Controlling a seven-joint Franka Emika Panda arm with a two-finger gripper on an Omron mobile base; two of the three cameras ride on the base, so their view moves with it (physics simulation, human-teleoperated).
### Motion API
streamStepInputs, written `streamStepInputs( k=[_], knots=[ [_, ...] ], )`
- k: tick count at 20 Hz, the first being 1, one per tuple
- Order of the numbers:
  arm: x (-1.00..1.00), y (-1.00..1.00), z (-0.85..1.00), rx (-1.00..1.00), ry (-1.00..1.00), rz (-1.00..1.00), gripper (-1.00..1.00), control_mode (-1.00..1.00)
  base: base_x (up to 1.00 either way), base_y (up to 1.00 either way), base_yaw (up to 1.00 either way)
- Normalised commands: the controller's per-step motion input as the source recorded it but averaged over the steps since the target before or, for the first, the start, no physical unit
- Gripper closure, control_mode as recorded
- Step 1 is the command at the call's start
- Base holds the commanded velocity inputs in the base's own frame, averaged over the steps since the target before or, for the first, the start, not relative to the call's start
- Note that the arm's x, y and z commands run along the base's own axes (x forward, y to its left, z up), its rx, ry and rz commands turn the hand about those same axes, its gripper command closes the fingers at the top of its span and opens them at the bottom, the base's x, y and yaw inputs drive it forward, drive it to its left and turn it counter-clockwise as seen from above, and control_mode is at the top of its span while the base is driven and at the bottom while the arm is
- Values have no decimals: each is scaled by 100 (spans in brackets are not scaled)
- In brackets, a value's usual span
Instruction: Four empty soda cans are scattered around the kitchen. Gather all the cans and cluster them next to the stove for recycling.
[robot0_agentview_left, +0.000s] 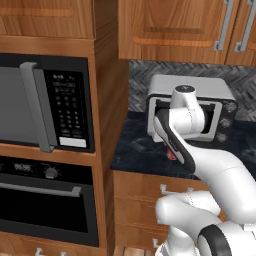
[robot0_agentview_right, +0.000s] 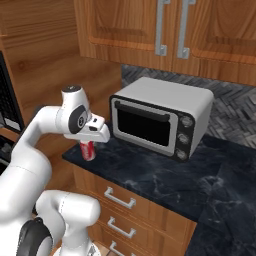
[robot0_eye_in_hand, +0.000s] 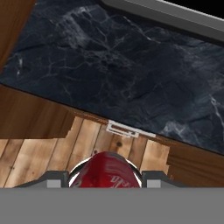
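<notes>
A simulated kitchen with reddish-brown wood cabinets (robot0_agentview_right: 210, 35) above and below a black marbled counter (robot0_agentview_right: 165, 185), backed by grey herringbone tile. To the left of the counter stands a tall wood column holding a black microwave (robot0_agentview_left: 45, 105) over a black wall oven (robot0_agentview_left: 45, 200). On the counter sits a silver toaster oven (robot0_agentview_right: 160, 117) with a dark glass door and round knobs down its right side. The white robot arm reaches forward from its base over the counter's near left corner, in front of the toaster oven. Its gripper (robot0_agentview_right: 89, 146) points down and is clenched around a red soda can (robot0_agentview_right: 88, 150), which stands upright at or just above the counter edge; whether its base touches the stone cannot be told. The hand camera looks down past the can's red body (robot0_eye_in_hand: 105, 175), framed on both sides by the grey fingers, onto the marbled counter, a drawer handle and the wood plank floor below. This looks like the pick-up step for one can, with the grasp made. The next move probably calls for lifting it clear of the counter edge and carrying it, likely by driving the base, to the stove, then setting it down upright beside the cooktop.
</notes>
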Motion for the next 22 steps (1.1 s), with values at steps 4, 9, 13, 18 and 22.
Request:
streamStepInputs(
  k=[4, 9, 13, 18, 22],
  knots=[
    [0, 0, 0, 0, 0, 0, 100, 100, -18, 10, 2],
    [0, 0, 0, 0, 0, 0, 100, 100, -10, 36, -3],
    [0, 0, 0, 0, 0, 0, 100, 100, -23, 40, -4],
    [0, 0, 0, 0, 0, 0, 100, 100, -38, 36, 0],
    [0, 0, 0, 0, 0, 0, 100, 100, -48, 26, -2]
  ],
)
